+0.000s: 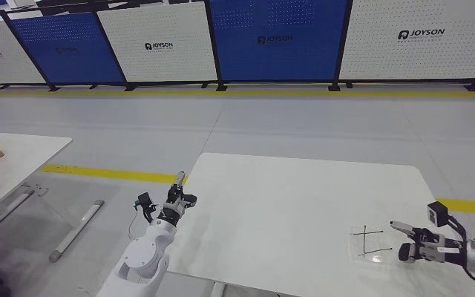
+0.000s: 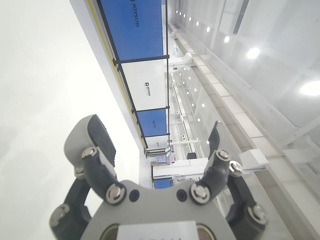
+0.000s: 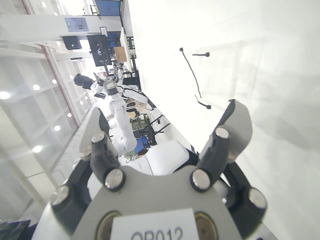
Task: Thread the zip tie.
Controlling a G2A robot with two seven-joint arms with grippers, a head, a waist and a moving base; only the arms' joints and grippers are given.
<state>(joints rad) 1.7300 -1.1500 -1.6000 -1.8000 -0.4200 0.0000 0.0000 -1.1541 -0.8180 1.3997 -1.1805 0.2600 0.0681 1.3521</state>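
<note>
Left tool (image 1: pixel 179 180) and right tool (image 1: pixel 398 239): fingers spread wide, both empty.
The left tool sits at the white worktop's (image 1: pixel 297 215) left edge. Three black zip ties (image 1: pixel 366 241) lie partly crossed near the right front corner, just beside the right tool and well apart from the left.

zip ties (image 1: pixel 367 233) tiny, right arm (image 1: pixel 467 251) edge-cut
</note>
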